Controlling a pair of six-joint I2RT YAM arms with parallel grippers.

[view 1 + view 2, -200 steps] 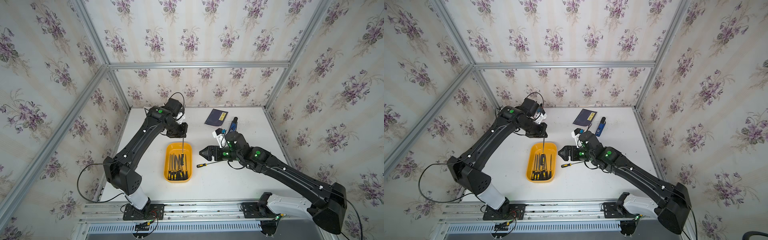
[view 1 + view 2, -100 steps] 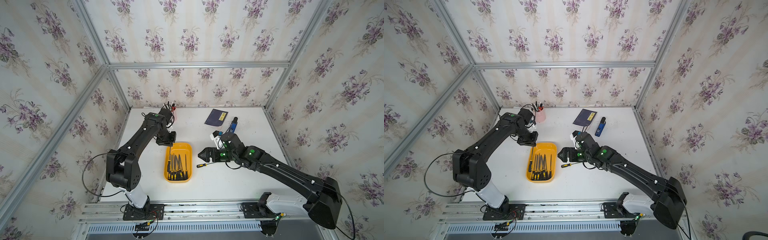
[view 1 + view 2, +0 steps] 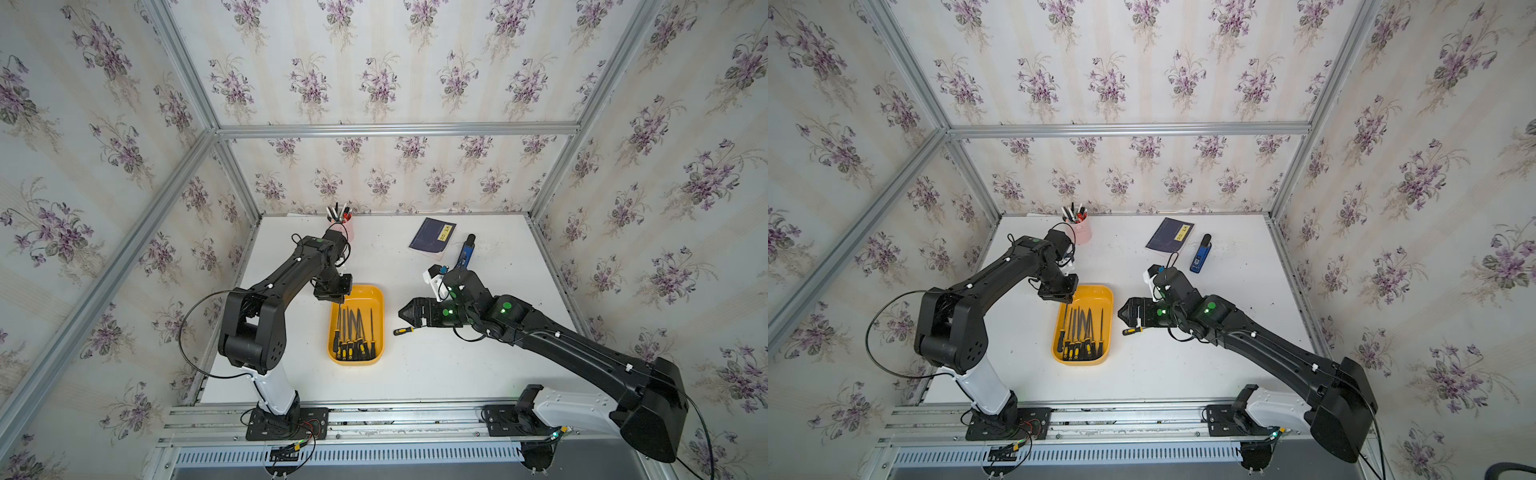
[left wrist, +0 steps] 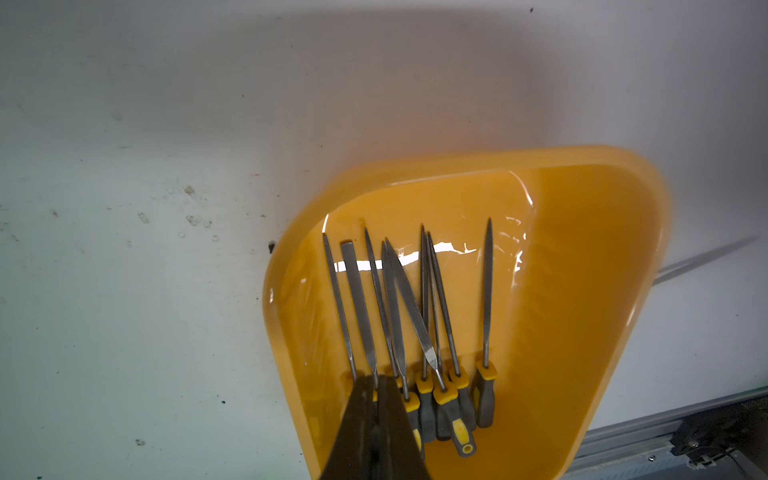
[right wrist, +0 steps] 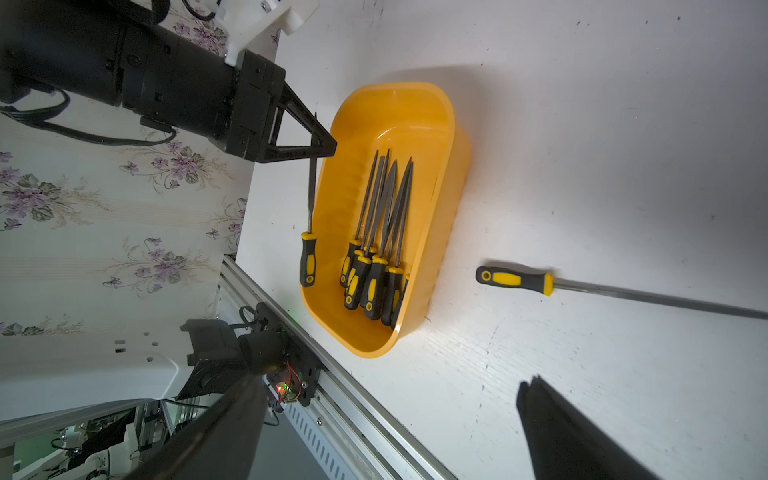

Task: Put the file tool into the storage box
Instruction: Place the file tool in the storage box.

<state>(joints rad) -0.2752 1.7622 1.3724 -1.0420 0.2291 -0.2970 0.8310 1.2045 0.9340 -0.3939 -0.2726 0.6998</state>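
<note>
both top views: left gripper clamps the held file by its blade, handle down at the storage box left edge; right gripper, jaws apart, over the loose file on the table. left wrist: fingers together above the stored files. right wrist: held file hangs beside the box wall.

Purple-flowered wallpaper walls, edged by aluminium frame bars, rise behind and beside the left gripper around a scuffed white bench.
</note>
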